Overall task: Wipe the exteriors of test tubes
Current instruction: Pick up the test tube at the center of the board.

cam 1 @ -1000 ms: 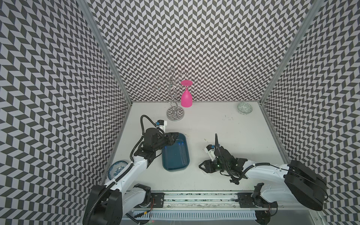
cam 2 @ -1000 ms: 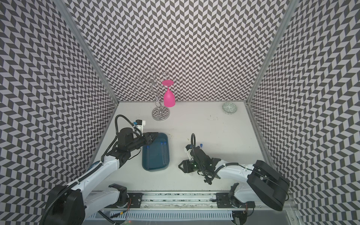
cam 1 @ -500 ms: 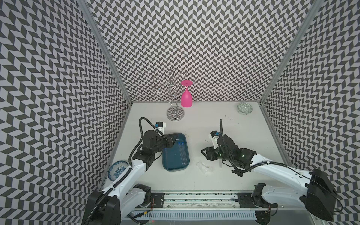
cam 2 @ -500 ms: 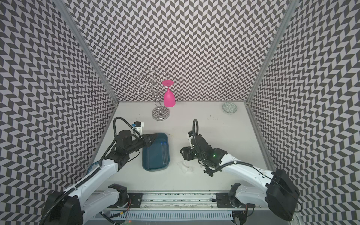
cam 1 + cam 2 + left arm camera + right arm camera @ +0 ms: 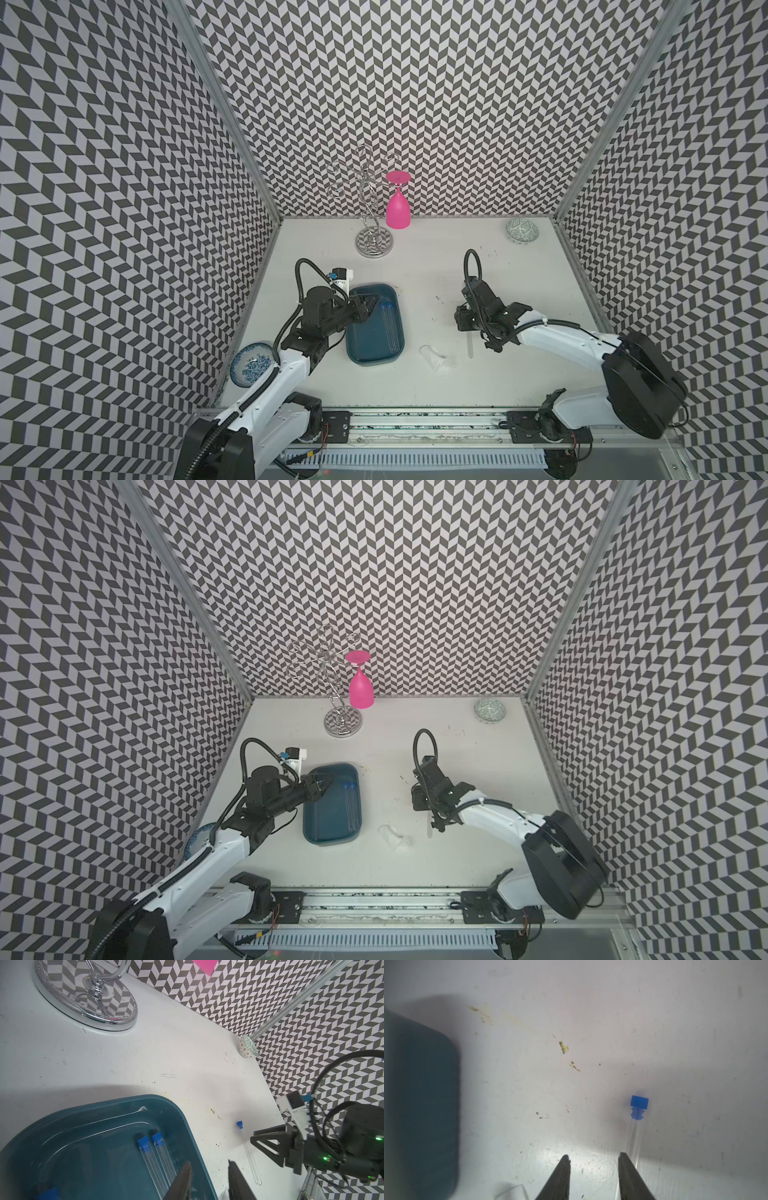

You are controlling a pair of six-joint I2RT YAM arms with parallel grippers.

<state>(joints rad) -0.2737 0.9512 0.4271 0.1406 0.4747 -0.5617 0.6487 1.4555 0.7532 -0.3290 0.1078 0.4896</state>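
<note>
Two test tubes [image 5: 152,1159] with blue caps lie side by side in the teal tray [image 5: 182,1118]; in both top views they show faintly [image 5: 389,328] [image 5: 351,808]. A third blue cap [image 5: 48,1192] shows at the tray's near end. Another test tube [image 5: 470,348] [image 5: 634,1136] lies on the table right of the tray. My left gripper [image 5: 208,1164] hangs open over the tray, holding nothing. My right gripper [image 5: 594,1156] is open just above the table, the loose tube beside one finger, not between them. The crumpled white tissue [image 5: 435,358] [image 5: 395,838] lies loose near the tray.
A chrome glass rack [image 5: 373,243] with a pink glass [image 5: 397,210] hanging on it stands at the back. A patterned bowl [image 5: 522,231] sits at the back right. A blue-speckled bowl [image 5: 252,365] lies beside my left arm. Patterned walls close in three sides.
My right gripper has let go of the tissue, which now lies on the table, and moved back and to the right. The left gripper shifted slightly over the tray.
</note>
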